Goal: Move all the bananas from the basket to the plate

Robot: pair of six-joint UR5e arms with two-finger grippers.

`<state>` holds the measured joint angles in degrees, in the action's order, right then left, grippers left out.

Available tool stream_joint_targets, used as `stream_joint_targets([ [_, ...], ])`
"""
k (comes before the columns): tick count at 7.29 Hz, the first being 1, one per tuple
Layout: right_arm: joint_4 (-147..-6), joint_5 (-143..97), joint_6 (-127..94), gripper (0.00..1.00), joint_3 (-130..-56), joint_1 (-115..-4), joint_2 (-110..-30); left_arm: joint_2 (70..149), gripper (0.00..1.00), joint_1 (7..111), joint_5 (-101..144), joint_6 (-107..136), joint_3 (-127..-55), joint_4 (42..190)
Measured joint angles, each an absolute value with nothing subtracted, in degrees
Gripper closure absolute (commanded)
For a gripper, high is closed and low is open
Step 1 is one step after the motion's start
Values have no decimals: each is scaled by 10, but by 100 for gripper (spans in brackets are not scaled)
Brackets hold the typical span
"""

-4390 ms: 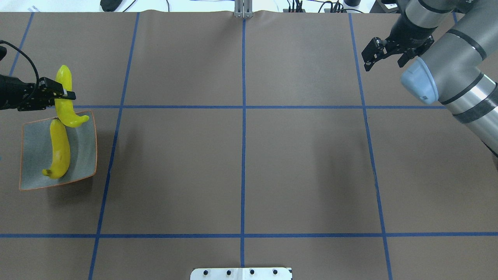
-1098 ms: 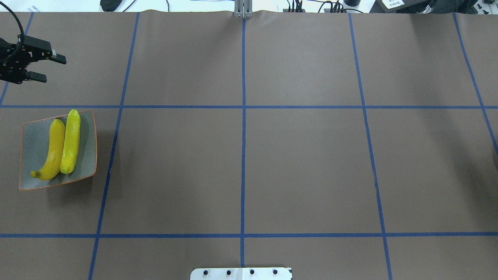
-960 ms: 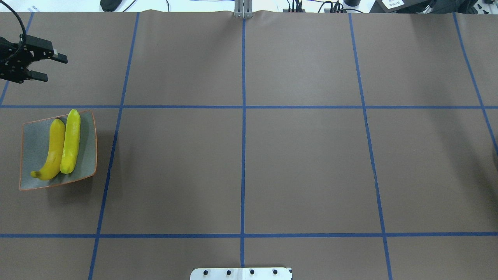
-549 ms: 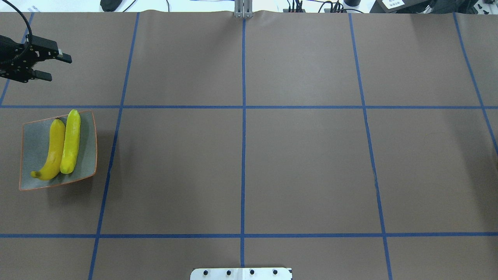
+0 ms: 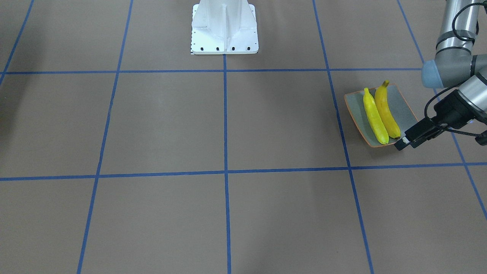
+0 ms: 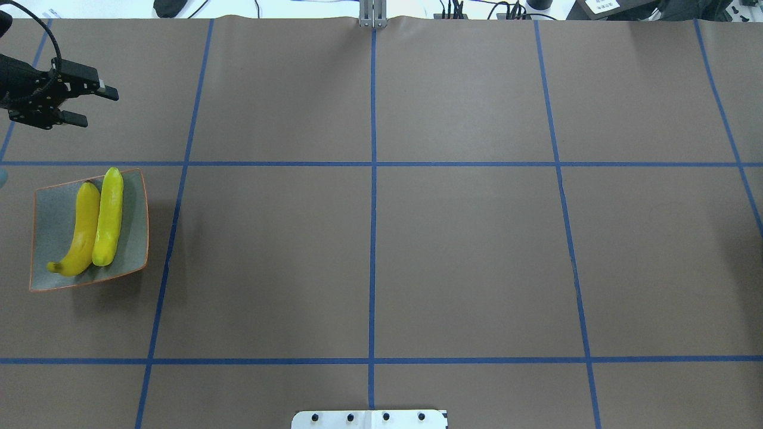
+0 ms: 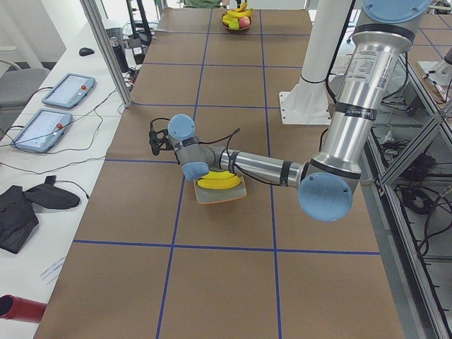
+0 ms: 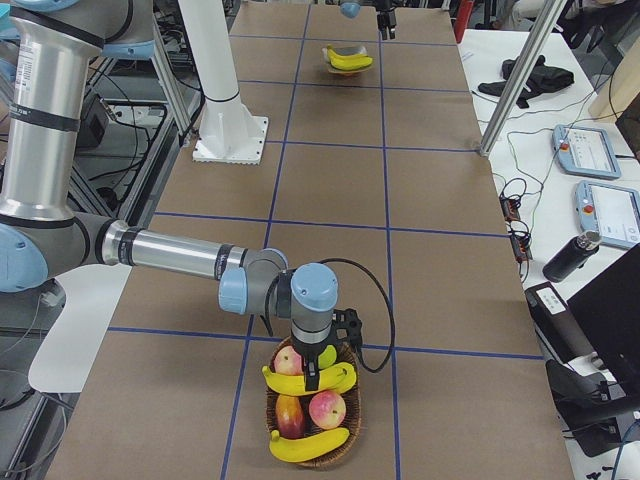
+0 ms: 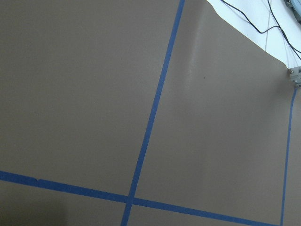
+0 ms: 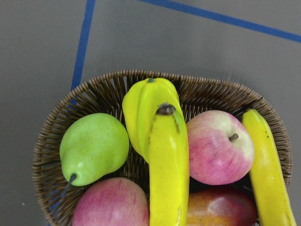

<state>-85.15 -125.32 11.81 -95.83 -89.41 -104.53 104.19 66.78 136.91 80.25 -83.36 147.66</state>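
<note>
Lemon banana [image 6: 108, 215] & golden banana [image 6: 83, 229] lie touching on plate [image 6: 53, 208] at L edge of table [image 6: 369, 238], long axes front-to-back, golden stem toward robot. Left gripper [image 6: 101, 109] hangs beyond plate, jaws spread, empty. Two more bananas [image 8: 305, 447] crosswise in basket [image 8: 354, 415]; right gripper [image 8: 312, 378] over them, jaws: open.

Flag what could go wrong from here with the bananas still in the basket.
1. The middle banana overlaps a ribbed yellow fruit and sits right beside an apple; a grasp may pinch or drag those too.
2. The plate already has two bananas side by side across its middle; more may stack and roll over the rim.
</note>
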Motion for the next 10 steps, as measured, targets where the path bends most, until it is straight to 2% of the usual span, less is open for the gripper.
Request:
stream_joint_targets([
  [4,-870,-1236,127,0,-943,-840,-1051,1046,0,667,1368,798,-833,1477],
  [10,-913,-1211,179,0,-923,-833,-1046,1047,0,667,1368,792,-834,1482],
])
